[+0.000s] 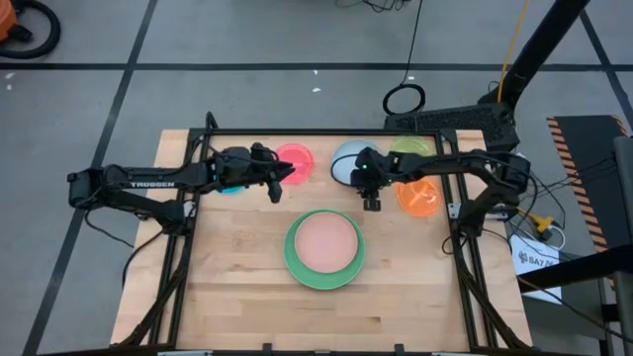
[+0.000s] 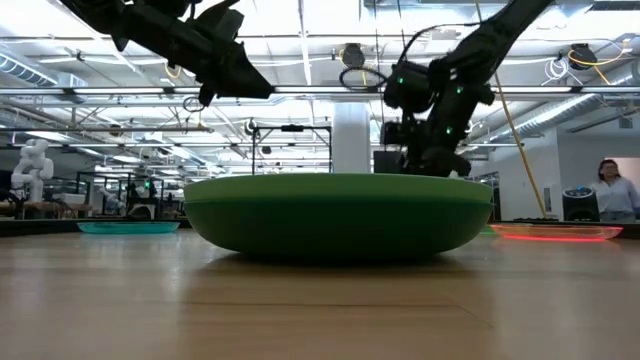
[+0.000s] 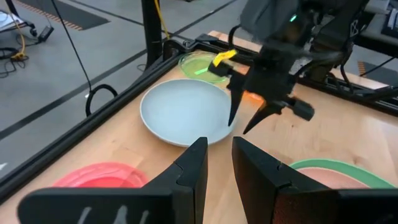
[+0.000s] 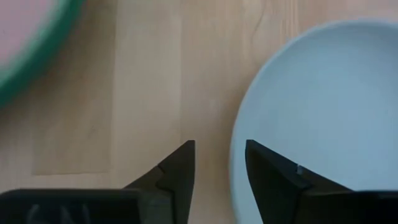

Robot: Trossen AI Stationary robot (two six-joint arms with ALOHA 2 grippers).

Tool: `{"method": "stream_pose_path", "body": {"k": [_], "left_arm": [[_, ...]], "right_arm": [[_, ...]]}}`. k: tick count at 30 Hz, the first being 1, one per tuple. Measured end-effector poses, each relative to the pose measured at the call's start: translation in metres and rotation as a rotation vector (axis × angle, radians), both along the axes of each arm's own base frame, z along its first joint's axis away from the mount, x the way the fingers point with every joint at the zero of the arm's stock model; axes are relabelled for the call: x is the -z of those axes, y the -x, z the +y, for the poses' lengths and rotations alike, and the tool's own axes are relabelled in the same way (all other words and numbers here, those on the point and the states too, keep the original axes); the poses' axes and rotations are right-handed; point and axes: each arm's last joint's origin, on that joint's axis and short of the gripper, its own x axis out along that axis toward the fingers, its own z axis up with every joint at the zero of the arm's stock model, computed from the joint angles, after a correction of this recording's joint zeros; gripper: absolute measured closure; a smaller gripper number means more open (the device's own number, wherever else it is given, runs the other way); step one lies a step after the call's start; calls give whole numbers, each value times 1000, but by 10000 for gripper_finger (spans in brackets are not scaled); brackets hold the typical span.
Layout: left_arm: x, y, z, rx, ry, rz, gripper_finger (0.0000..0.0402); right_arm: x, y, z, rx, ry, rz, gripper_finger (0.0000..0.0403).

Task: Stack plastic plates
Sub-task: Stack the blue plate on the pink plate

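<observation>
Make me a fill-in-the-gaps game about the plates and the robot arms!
1. The pale pink plate lies inside a big ____ plate.
2. The right pincer hangs open over the edge of the light ____ plate.
3. The orange plate lies under the ____ arm.
4. The left pincer holds ____.

Missing words: green; blue; right; nothing

Camera layout: one overhead, one at desk level, one on each wrist.

High view looks straight down on the whole desk (image 1: pixel 247 297) from far. Low view sits at desk-top height, facing level into the room, the green plate (image 2: pixel 338 215) close before it. Left wrist view looks across the light blue plate (image 3: pixel 183 112) toward the right arm. Right wrist view faces down, very near; it shares that plate.
</observation>
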Motion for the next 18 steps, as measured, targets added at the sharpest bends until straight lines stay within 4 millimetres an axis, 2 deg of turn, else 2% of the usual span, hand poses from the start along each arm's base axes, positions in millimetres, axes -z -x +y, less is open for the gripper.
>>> {"method": "stream_pose_path", "body": {"k": [7, 11, 15, 18], "left_arm": [[0, 0, 0, 10, -27, 11, 321], [0, 0, 0, 10, -30, 12, 321], [0, 0, 0, 10, -32, 8, 321], [0, 0, 0, 11, -35, 9, 321]], "right_arm": [[19, -6, -9, 41, -15, 12, 287], [21, -8, -10, 51, -13, 2, 324], [19, -8, -10, 51, -3, -10, 381], [15, -9, -10, 46, 23, -16, 391]]}}
